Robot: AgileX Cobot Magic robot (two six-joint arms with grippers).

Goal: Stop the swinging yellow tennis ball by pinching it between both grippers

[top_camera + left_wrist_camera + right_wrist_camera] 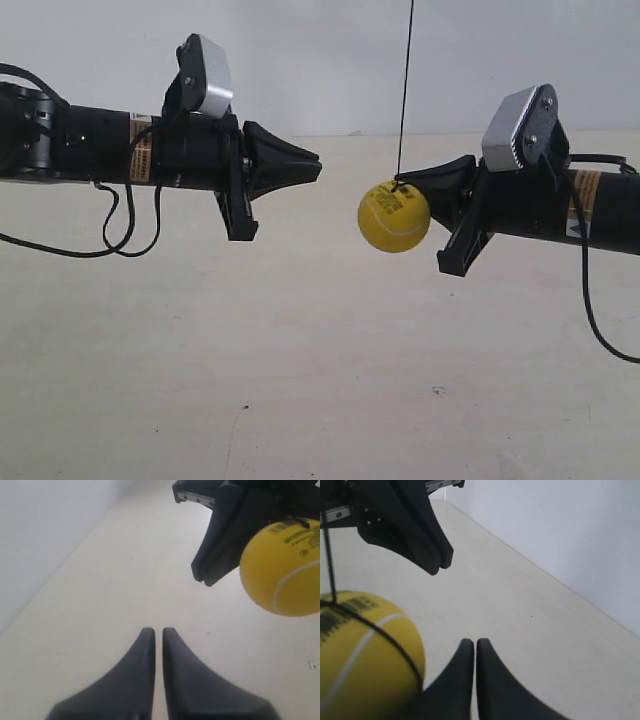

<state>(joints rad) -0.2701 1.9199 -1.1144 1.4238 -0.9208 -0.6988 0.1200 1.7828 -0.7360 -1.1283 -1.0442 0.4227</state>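
yellow tennis ball (394,216) hangs on a thin black string (405,90) in the exterior view, clear above the pale beige floor (300,400) and in front of a white wall (320,50). the ball sits against the tip of the right gripper (420,178), on the arm at that view's right; contact looks likely but cannot be confirmed. the left gripper (315,160), on the arm at that view's left, points toward the ball with open air between its tip and the ball. each arm carries a grey-white camera module (205,75) on top. left wrist view: the left gripper (158,632) has its fingers pressed together with only a hairline slit, holding nothing; the ball (282,570) lies ahead, up against the opposing right gripper (207,577), whose fingers are likewise together. right wrist view: the right gripper (472,644) is pressed together and pinches nothing; the ball (360,660) lies just beside its fingers, the string (328,565) rising from it, and the left gripper (440,565) faces it from apart.
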